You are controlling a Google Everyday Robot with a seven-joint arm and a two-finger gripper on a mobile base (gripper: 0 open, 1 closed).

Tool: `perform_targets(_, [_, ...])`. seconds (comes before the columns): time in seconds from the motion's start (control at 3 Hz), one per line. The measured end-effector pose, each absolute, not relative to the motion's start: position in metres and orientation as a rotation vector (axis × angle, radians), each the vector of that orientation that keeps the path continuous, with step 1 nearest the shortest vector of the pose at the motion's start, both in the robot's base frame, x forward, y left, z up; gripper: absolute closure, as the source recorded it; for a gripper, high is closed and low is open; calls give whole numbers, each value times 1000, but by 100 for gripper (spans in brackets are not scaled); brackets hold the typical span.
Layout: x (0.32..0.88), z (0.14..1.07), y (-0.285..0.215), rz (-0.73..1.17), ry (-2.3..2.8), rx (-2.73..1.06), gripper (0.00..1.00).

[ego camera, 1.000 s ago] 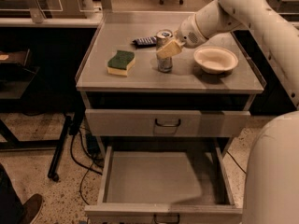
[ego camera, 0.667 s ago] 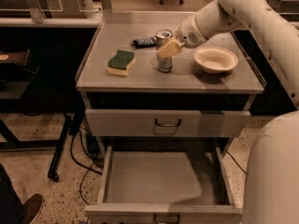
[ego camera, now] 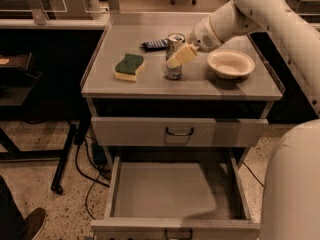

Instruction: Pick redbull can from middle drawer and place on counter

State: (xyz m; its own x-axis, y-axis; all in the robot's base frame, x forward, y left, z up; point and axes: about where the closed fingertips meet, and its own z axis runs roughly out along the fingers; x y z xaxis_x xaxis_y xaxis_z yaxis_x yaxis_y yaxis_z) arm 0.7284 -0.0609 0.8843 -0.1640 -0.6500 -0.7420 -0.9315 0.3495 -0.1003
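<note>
The redbull can (ego camera: 173,59) stands upright on the counter (ego camera: 150,84), near its middle. My gripper (ego camera: 179,56) reaches in from the upper right and is open around the can's upper half; one tan finger (ego camera: 182,55) lies across the can's front. The can's base rests on the counter top. The middle drawer (ego camera: 165,189) is pulled fully out below, and its inside shows nothing in it. Its small dark handle (ego camera: 178,233) is at the bottom edge of the view.
A green-and-yellow sponge (ego camera: 129,66) lies left of the can. A white bowl (ego camera: 231,63) sits right of it. A flat dark snack packet (ego camera: 155,44) lies behind it. The upper drawer (ego camera: 179,131) is closed. My arm's white body (ego camera: 292,184) fills the lower right.
</note>
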Motion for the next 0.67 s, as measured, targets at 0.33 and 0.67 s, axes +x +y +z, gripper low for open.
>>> perform_targets(0.33, [728,884,-61,502,1900,-1381,0])
perform_targets(0.67, [728,884,-61,502,1900,-1381,0])
